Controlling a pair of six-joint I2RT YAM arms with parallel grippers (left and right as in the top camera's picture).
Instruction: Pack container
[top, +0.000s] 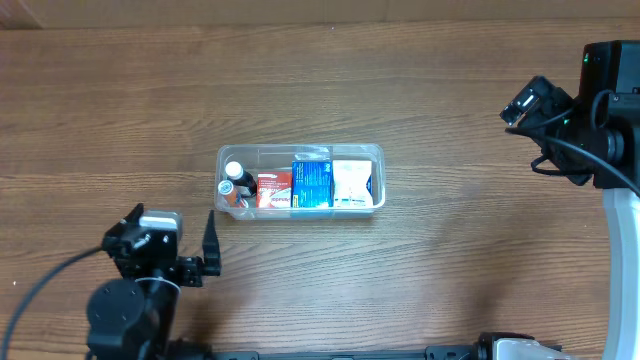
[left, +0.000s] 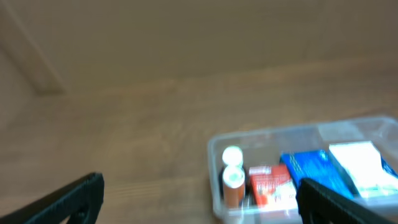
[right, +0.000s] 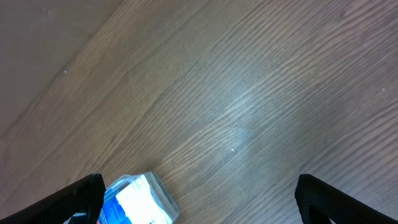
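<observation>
The clear container stands in the middle of the wooden table. It holds two white-capped bottles at its left end, then a red box, a blue box and a white box. My left gripper is open and empty, near the front left, short of the container's left end. The left wrist view shows the container between and beyond the open jaws. My right gripper is open and empty, far to the right; its view shows only a container corner.
The table is brown wood grain. Arm bases and cables sit at the front left and along the right edge. Nothing else lies loose on the table.
</observation>
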